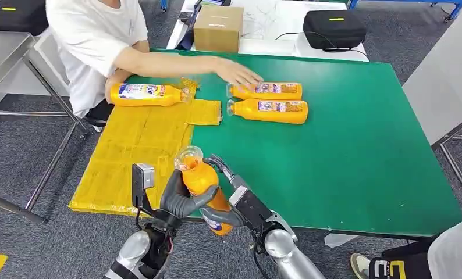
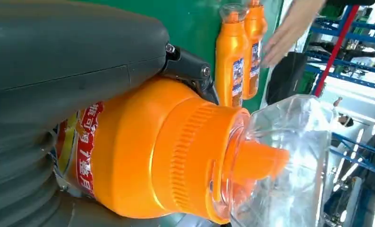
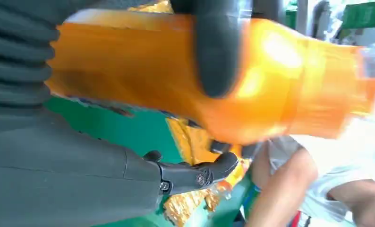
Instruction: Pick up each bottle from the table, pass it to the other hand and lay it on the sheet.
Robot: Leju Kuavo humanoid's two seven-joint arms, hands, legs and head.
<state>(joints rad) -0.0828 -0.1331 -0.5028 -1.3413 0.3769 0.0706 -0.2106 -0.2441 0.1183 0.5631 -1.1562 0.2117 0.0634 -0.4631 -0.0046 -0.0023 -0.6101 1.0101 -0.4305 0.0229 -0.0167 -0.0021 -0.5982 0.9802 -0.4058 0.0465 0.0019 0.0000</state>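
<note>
Green tabletop (image 1: pixel 356 151), yellow sheet (image 1: pixel 135 145) at left; left hand (image 1: pixel 182 200) and right hand (image 1: pixel 231 200) both grip a bottle (image 1: pixel 202 180), its label partly visible.

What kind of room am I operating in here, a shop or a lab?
Most likely a lab or test workspace: a green-topped table on grey carpet, black equipment cases and a cardboard box behind it, blue metal racking nearby.

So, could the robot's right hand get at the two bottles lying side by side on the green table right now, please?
Probably not yet: the right hand and left hand both grip the held bottle, and a person's hand rests by the two bottles.
</note>
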